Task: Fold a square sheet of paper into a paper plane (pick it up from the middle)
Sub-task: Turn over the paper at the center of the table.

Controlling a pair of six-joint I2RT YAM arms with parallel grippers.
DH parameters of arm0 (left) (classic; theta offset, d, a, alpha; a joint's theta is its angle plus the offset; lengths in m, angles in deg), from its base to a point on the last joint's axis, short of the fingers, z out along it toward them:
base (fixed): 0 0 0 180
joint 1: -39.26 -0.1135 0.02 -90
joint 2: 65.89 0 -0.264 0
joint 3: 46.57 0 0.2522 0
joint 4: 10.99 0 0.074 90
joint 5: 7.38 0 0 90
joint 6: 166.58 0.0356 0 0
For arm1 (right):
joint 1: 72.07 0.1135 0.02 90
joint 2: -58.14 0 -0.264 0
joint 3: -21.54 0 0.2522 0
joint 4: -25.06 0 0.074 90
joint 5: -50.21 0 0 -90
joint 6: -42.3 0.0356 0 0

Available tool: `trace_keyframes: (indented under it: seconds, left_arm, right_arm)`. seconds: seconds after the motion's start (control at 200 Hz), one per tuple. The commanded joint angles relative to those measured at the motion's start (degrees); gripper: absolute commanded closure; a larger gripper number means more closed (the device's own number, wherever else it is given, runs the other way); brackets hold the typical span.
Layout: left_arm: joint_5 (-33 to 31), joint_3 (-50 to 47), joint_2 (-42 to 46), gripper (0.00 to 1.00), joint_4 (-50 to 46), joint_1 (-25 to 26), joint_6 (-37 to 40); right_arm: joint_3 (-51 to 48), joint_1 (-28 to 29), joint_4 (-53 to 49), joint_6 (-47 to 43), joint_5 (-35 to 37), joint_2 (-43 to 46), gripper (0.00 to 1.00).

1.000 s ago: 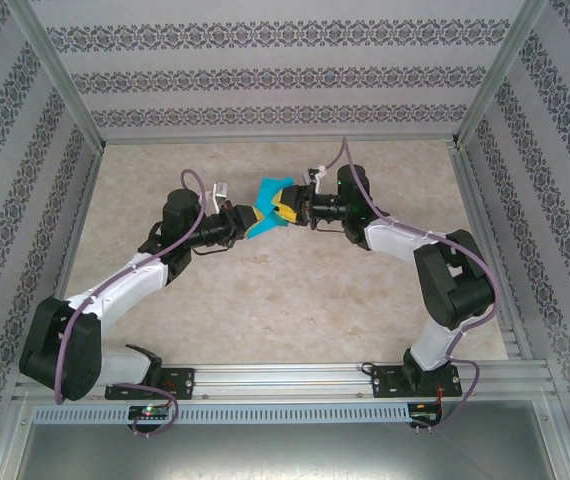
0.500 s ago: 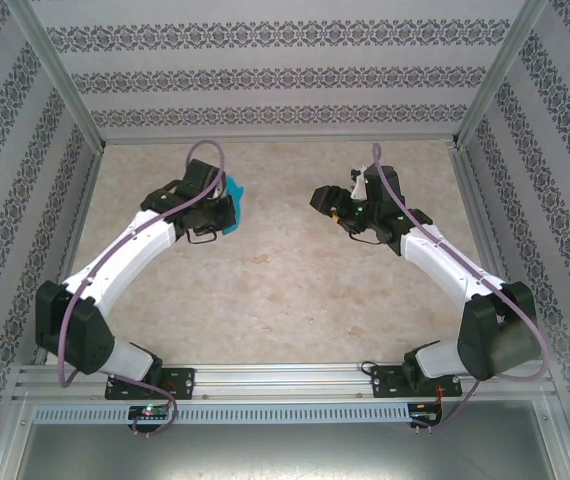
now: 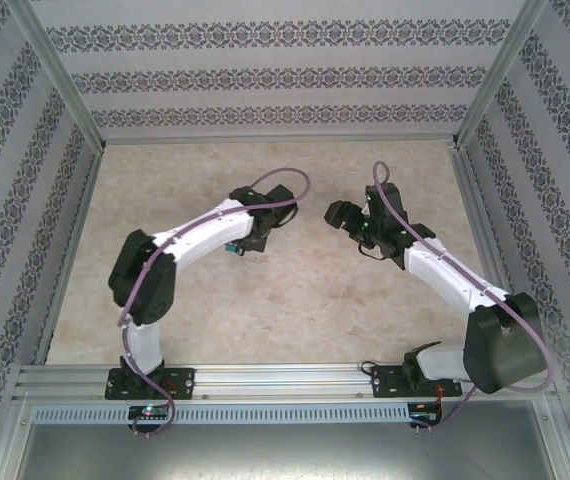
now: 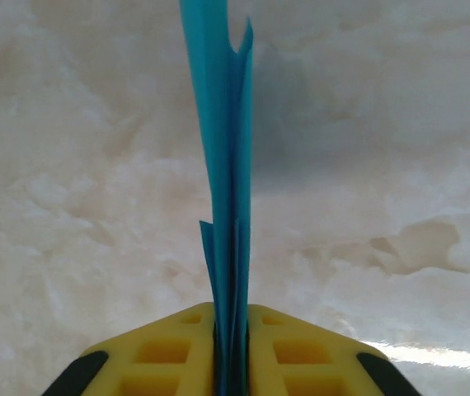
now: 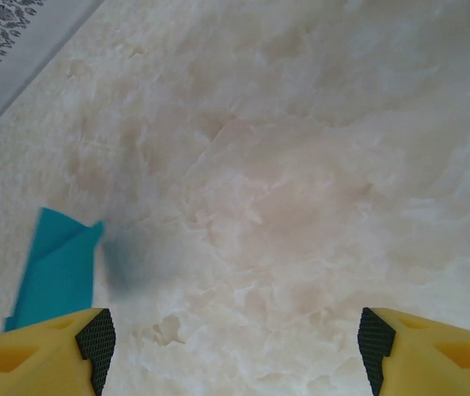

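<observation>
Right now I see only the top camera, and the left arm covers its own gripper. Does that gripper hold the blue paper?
Observer: Yes. In the left wrist camera the left gripper is shut on the folded blue paper, which stands edge-on between the yellow fingers.
Operator: Is it one layer or several?
Observer: Several layers, pressed flat together. They part a little at the far end.
Operator: And the right gripper, does it carry anything?
Observer: No. In the right wrist camera the right gripper is open, its jaws wide apart, with bare table between them.
</observation>
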Motion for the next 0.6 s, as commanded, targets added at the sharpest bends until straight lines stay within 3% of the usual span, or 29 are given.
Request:
trace_keyframes:
  seconds: [0.0, 0.25, 0.43, 0.595]
  left_arm:
    - [1.7, 2.8, -2.7, 0.78, -0.4, 1.9, -1.1]
    - [16.7, 1.3, -0.2, 0.39, 12.3, 1.0, -0.1]
    - [24.7, -7.3, 7.7, 0.22, 23.7, -3.8, -2.9]
    - [25.9, -18.9, 15.9, 0.09, 31.8, -9.7, -7.8]
  right_arm:
    - [-2.1, -0.8, 3.4, 1.8, 0.5, 1.1, 0.21]
    - [-2.8, -1.6, 1.9, 2.8, -0.1, 1.7, 0.22]
    - [-0.8, 0.3, 1.9, 1.4, -2.1, -1.7, 0.24]
    - [2.8, 8.2, 2.3, 0.4, -0.4, -7.6, 0.34]
